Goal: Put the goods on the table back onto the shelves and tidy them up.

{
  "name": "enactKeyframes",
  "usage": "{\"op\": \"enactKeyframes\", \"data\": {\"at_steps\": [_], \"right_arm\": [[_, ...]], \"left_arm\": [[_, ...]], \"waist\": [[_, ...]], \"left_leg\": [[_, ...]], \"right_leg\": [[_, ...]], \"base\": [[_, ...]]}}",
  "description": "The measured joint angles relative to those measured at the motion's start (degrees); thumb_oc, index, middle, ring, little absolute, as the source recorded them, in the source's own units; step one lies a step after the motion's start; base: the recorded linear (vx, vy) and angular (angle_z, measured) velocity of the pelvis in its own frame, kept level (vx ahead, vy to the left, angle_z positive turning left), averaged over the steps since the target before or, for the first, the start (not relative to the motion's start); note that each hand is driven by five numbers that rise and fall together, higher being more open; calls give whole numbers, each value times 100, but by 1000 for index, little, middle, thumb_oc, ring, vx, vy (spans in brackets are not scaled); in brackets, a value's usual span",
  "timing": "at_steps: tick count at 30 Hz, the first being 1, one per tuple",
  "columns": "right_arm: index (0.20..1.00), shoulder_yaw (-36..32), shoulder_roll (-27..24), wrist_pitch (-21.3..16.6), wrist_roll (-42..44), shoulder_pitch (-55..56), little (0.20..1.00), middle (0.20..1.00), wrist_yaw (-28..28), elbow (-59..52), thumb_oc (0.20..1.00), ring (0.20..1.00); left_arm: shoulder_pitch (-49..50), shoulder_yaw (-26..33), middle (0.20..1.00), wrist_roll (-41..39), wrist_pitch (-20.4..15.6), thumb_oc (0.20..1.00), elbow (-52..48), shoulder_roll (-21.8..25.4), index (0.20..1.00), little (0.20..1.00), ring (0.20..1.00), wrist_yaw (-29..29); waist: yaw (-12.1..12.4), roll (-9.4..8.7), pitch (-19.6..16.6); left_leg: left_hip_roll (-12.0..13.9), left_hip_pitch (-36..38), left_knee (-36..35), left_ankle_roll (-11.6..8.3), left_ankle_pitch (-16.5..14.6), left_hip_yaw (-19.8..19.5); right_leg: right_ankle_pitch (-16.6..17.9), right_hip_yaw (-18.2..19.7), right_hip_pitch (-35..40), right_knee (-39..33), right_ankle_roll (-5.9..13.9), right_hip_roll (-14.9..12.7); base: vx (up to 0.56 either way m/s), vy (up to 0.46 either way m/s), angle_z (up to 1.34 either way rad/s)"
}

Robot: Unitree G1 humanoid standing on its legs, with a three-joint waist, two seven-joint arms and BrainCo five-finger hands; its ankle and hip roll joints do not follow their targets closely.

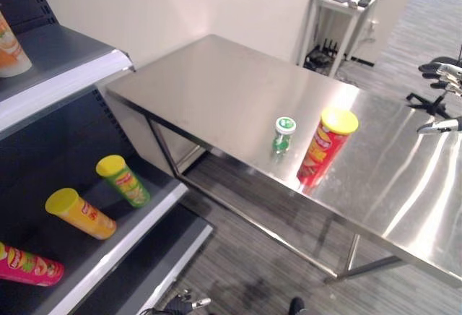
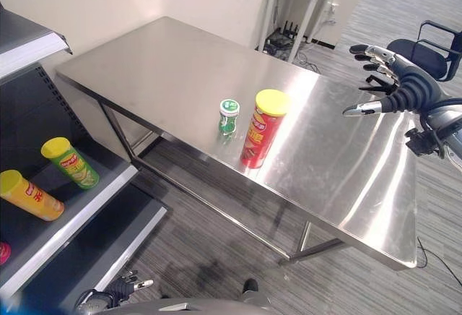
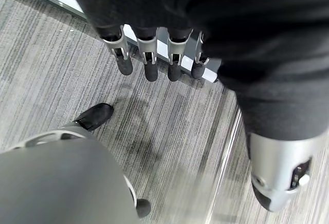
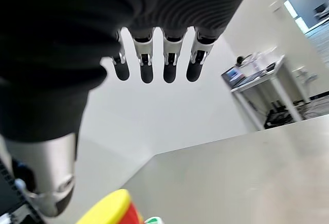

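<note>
A red chip can with a yellow lid (image 1: 326, 147) stands upright near the front edge of the steel table (image 1: 216, 84). A small green bottle with a green and white cap (image 1: 283, 134) stands just left of the can. My right hand (image 2: 408, 89) hovers open above the table's right side, well to the right of the can, with its fingers spread. In the right wrist view the can's yellow lid (image 4: 109, 209) shows below the straight fingers (image 4: 154, 62). My left hand (image 2: 124, 286) hangs low over the floor, open and holding nothing.
At the left, the dark shelf unit (image 1: 108, 250) holds a green can (image 1: 124, 180), a yellow can (image 1: 79, 212) and a pink can (image 1: 25, 264), all standing upright. An orange item (image 1: 9, 48) sits on the shelf above. A white side table (image 1: 336, 1) and an office chair (image 2: 426, 48) stand behind.
</note>
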Motion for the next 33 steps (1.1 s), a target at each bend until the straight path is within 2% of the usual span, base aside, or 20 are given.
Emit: {"op": "enactKeyframes", "data": {"at_steps": [6, 10, 15, 30, 33], "right_arm": [[1000, 883, -4, 2, -48, -664, 1000, 1000, 48, -5, 1000, 1000], [1000, 1244, -6, 4, -54, -883, 1000, 1000, 130, 20, 1000, 1000], [1000, 1383, -27, 8, -54, -866, 1000, 1000, 275, -22, 1000, 1000], [1000, 1386, -27, 34, -67, -709, 1000, 1000, 547, -326, 1000, 1000], [1000, 1393, -27, 35, -288, -708, 1000, 1000, 545, -320, 1000, 1000]], "left_arm": [[-24, 59, 1000, 2, -14, 1000, -4, 12, 1000, 1000, 1000, 7], [5, 70, 1000, 0, -65, 1000, 15, 12, 1000, 1000, 1000, 9], [65, 129, 1000, 1, -68, 1000, 26, 11, 1000, 1000, 1000, 6], [93, 222, 1000, 2, -94, 1000, 112, 11, 1000, 1000, 1000, 3], [90, 222, 1000, 1, -95, 1000, 104, 11, 1000, 1000, 1000, 3]], "waist": [[127, -16, -1], [171, -26, 4], [164, -56, 21], [162, -24, 143], [162, -9, 161]], "left_leg": [[74, -58, 0, -40, 32, -59], [92, -79, 0, -52, 40, -139], [89, -95, 1, -56, 42, -236], [89, -105, 2, -60, 39, -267], [87, -103, 6, -60, 39, -266]], "right_leg": [[-25, -72, 9, 0, -40, 71], [-62, -150, 42, 0, -66, 87], [-92, -266, 99, -1, -54, 82], [-108, -289, 104, 0, -56, 83], [-108, -290, 104, 0, -56, 83]], "base": [[0, -28, 6], [6, -21, 9], [7, -15, 12], [1, -1, 0], [0, 0, 0]]}}
